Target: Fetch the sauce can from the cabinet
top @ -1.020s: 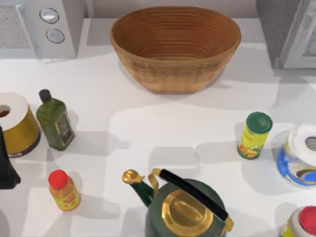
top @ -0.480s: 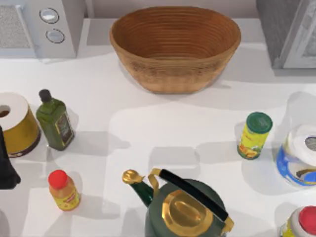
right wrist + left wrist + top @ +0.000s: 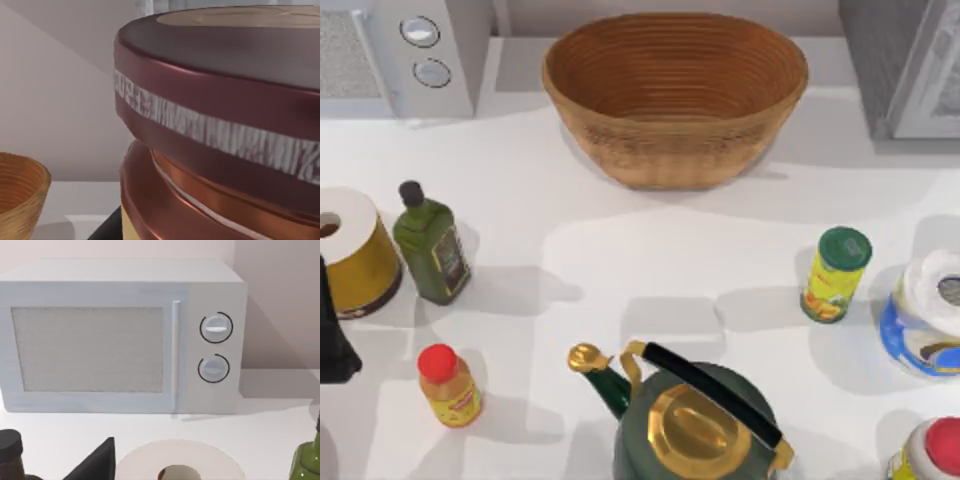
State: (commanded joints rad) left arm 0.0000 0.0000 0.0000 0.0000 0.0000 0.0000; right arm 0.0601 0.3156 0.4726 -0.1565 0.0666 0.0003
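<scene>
The sauce can [image 3: 215, 125] looms close in the right wrist view, with a dark red rim, a tan top and a sliver of tan side. It leans against the level table line behind it, so it stands on nothing. My right gripper is shut on it, one dark fingertip showing at the can's lower left, the rest hidden by the can. The cabinet [image 3: 875, 60], dark grey with a pale grey door panel, stands at the table's back right corner. My left gripper [image 3: 332, 335] is parked at the left edge, a dark shape beside the paper roll.
A wicker basket [image 3: 675, 130] sits at the back middle, a microwave [image 3: 410, 50] at the back left. An oil bottle [image 3: 432, 245], a paper roll [image 3: 350, 250], a red-capped yellow bottle [image 3: 448, 385], a green kettle [image 3: 695, 420], a green-lidded yellow can [image 3: 835, 275] and a blue-white roll [image 3: 925, 320] crowd the front.
A soft shadow on the table's right side has slid from beside the cabinet toward the blue-white roll. Nothing on the table has moved.
</scene>
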